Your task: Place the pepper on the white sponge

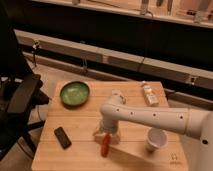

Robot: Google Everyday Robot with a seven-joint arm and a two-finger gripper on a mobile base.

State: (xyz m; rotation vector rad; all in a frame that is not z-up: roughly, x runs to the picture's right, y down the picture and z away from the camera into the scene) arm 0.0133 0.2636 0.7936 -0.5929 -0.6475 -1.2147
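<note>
One red pepper [105,147] lies on the wooden bench [80,150], near the front edge. The tool [106,134] hangs just above the pepper, and it is set open. A white cup [156,139] stands to the right. A green bowl [75,93] and a black phone [62,137] sit on the left.

We appear to be in an office or lab: wooden bench [80,150], black chair [17,100], wall cable raceway [125,59]; end effector [106,136] over the bench.
</note>
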